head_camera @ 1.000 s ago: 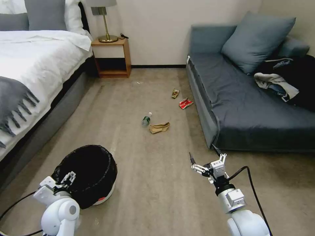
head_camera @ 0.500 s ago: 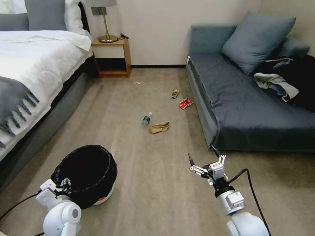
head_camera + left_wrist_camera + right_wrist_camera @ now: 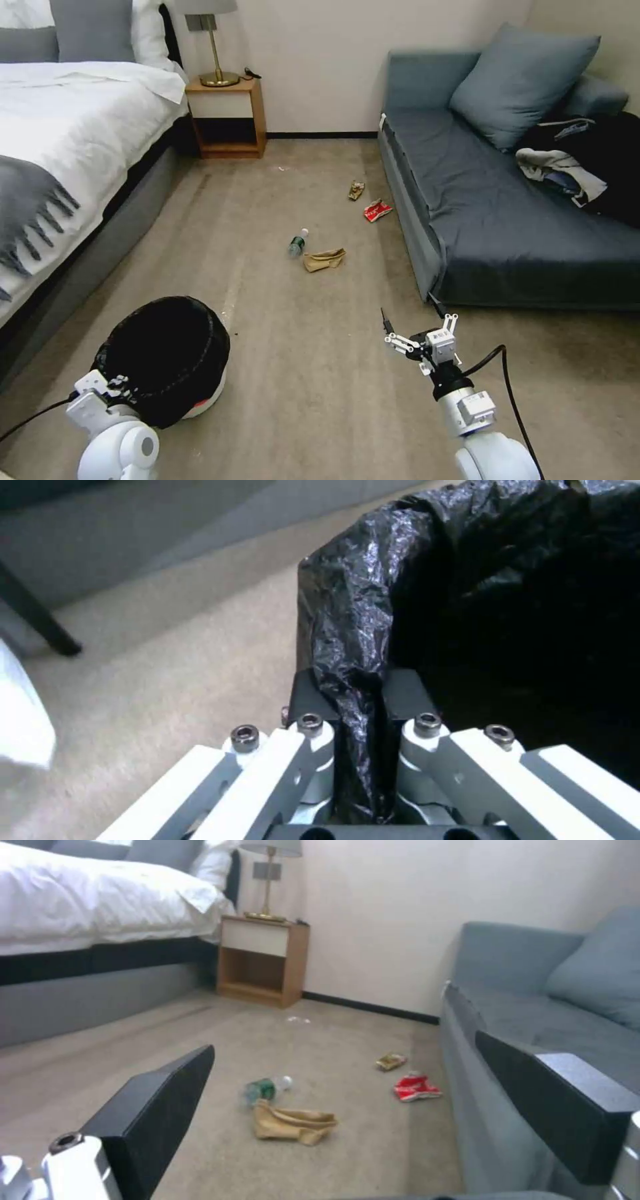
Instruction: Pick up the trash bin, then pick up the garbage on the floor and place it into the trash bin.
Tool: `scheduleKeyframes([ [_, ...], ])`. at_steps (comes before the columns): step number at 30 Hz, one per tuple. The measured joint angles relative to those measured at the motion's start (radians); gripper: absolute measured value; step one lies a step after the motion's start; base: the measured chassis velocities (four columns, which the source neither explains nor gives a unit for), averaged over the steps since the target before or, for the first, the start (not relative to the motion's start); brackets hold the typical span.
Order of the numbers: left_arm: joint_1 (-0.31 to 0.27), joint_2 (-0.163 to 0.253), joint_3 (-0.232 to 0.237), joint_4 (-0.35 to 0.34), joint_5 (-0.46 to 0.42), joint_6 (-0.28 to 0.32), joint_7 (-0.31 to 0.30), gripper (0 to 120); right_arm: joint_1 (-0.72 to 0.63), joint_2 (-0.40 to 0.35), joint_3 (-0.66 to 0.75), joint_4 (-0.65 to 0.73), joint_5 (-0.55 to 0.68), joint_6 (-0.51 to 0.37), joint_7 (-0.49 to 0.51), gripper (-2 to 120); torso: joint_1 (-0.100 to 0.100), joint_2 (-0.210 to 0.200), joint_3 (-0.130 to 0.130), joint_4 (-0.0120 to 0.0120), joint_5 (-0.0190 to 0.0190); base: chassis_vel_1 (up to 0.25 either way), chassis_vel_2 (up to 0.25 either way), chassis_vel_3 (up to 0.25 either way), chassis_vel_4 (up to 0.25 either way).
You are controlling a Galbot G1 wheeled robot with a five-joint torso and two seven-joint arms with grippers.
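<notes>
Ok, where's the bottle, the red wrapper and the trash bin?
bottle (image 3: 297, 243), head view, on its green label.
red wrapper (image 3: 416, 1088), right wrist view, on its crumpled middle.
trash bin (image 3: 203, 405), head view, on its whitish lower wall.

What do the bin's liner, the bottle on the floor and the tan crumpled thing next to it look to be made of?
The bin liner looks like thin black plastic film: glossy and finely wrinkled, bunched where the left gripper pinches it. The bottle seems clear plastic, see-through with a green label and a pale cap. The tan thing looks like matte brown paper, creased and folded, probably a crushed bag.
</notes>
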Motion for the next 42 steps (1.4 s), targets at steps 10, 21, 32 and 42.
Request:
scheduleKeyframes([
  [10, 0.095, 0.036, -0.044, -0.081, 0.458, -0.021, 0.341, 7, -0.017, -0.007, 0.022, -0.007, 0.068, 0.121, -0.089, 100, 0.000, 0.000, 0.000, 0.0000, 0.0003, 0.000, 0.000, 0.000, 0.000],
  [21, 0.135, 0.008, -0.046, -0.099, 0.515, -0.135, 0.476, 7, 0.031, -0.003, 0.035, -0.061, 0.066, 0.211, -0.031, 100, 0.000, 0.000, 0.000, 0.0000, 0.0002, 0.000, 0.000, 0.000, 0.000],
  [32, 0.112, 0.008, -0.052, -0.066, 0.451, -0.226, 0.520, 7, 0.057, 0.008, 0.027, -0.098, 0.064, 0.196, -0.002, 100, 0.000, 0.000, 0.000, 0.0000, 0.0003, 0.000, 0.000, 0.000, 0.000],
  [42, 0.093, 0.007, -0.054, -0.039, 0.471, -0.226, 0.519, 7, 0.074, 0.008, 0.025, -0.112, 0.059, 0.190, -0.009, 100, 0.000, 0.000, 0.000, -0.0001, 0.0003, -0.046, 0.038, 0.039, -0.037],
])
